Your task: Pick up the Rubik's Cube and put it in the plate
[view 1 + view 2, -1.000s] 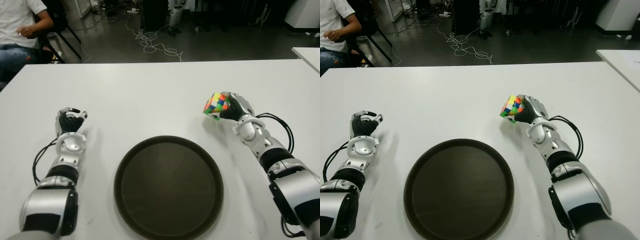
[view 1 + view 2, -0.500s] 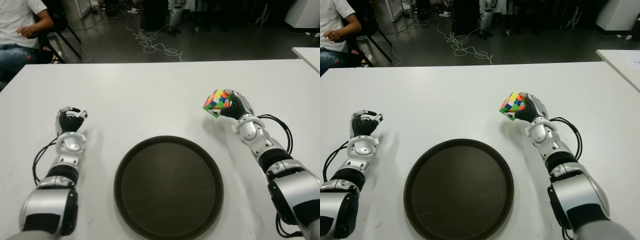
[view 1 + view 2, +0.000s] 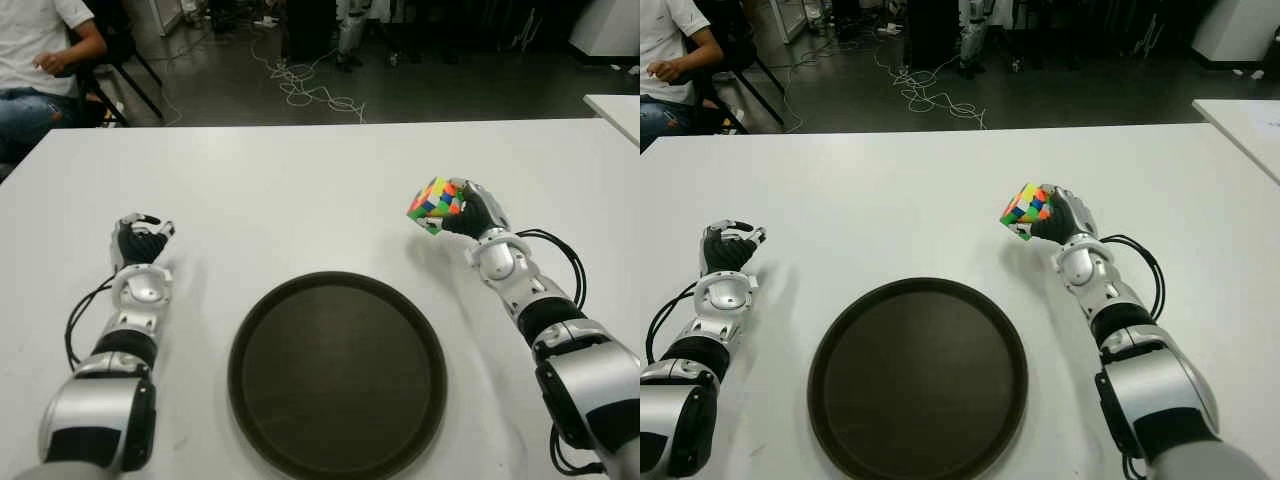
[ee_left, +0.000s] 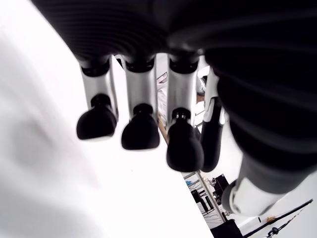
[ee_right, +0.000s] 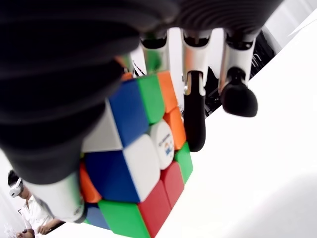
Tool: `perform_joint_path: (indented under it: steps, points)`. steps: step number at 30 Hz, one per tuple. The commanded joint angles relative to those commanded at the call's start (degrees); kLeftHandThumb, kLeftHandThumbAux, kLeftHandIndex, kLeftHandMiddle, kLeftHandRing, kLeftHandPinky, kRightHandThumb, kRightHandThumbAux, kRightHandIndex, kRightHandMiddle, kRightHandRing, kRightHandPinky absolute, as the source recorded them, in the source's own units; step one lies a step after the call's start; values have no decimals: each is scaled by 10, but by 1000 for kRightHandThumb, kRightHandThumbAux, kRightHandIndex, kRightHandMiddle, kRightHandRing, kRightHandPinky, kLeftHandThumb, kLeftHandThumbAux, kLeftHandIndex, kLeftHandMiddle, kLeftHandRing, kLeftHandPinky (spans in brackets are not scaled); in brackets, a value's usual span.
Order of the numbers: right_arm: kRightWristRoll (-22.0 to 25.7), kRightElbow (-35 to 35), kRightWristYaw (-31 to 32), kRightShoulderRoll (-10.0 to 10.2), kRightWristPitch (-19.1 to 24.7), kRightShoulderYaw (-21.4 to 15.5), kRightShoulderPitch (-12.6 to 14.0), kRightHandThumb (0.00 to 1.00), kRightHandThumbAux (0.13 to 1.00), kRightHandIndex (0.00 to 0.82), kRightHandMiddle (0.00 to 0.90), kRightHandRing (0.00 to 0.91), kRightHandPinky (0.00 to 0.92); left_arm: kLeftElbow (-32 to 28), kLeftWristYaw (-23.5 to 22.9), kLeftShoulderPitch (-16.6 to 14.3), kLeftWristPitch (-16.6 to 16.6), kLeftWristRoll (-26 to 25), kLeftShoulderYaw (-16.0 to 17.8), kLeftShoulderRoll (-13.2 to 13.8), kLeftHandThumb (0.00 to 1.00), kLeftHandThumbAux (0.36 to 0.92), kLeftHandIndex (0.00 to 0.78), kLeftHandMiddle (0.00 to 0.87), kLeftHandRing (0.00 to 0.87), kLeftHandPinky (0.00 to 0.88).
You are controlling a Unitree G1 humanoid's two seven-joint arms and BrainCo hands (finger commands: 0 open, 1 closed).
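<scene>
My right hand point(image 3: 463, 211) is shut on the Rubik's Cube point(image 3: 433, 203), holding it tilted a little above the white table point(image 3: 300, 180), beyond the right rim of the plate. The right wrist view shows the cube point(image 5: 133, 158) close up, with fingers point(image 5: 194, 119) wrapped over its coloured faces. The round dark brown plate point(image 3: 338, 372) lies flat near the table's front edge, with nothing in it. My left hand point(image 3: 140, 240) shows to the left of the plate, fingers curled and holding nothing.
A seated person point(image 3: 40, 60) in a white shirt is past the table's far left corner. Cables point(image 3: 310, 90) lie on the dark floor behind the table. A second white table edge point(image 3: 615, 105) shows at the far right.
My right hand has held the cube in about the same place. The left hand and the plate have stayed put.
</scene>
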Motion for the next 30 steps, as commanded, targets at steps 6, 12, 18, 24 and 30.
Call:
perform_joint_path:
  steps: [6,12,18,24,30]
  points:
    - [24,-5,19,6,-21,-18,5,488,774,679,821,819,807,1,-1,-1,2,0,0,0,711,700,443,812,811,799]
    - [64,-28,58,21,-75,-40,14,418,762,672,824,827,817,0,-3,-1,3,0,-1,0,711,701,442,810,811,803]
    - [130,-101,130,52,-141,-67,43,266,742,640,817,835,822,3,-5,-2,5,1,-1,1,711,701,442,807,810,800]
    - [169,-160,187,65,-175,-78,72,235,724,621,820,842,831,3,-6,-2,7,2,-3,2,712,700,443,810,813,807]
    - [186,-207,221,70,-192,-83,96,262,686,591,816,845,840,1,-2,-1,6,2,-3,2,712,699,443,809,811,804]
